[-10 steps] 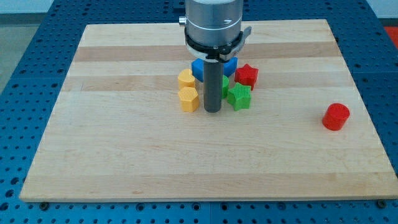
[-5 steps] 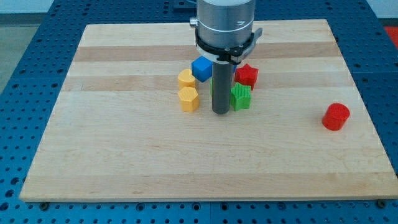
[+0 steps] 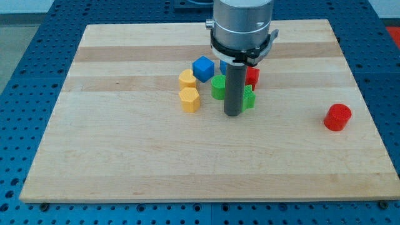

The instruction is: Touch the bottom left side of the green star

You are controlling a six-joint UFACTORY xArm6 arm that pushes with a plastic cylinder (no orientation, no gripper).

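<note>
- On the pale wooden board point(image 3: 125, 156) you have one cluster of small blocks near the middle and one block set well apart.
- My tip point(image 3: 233, 115), the lower end of the straight dark rod, rests on the board at the bottom left side of the green star-shaped block point(image 3: 249, 99), right against it as far as you can see; the rod covers most of the star.
- The arm ends in this bare rod, so you have no hand that spreads or pinches.
- A second green block point(image 3: 218, 87), shape unclear, sits just left of the rod.
- The red star-shaped block point(image 3: 252, 75) peeks out behind the rod, above the green star.
- The blue cube point(image 3: 202, 67) lies at the cluster's top left.
- Two yellow blocks sit at the cluster's left: the upper point(image 3: 187, 79) and the lower, hexagonal one point(image 3: 190, 99), close together.
- A red cylinder point(image 3: 337, 117) stands alone near the view's right edge.
</note>
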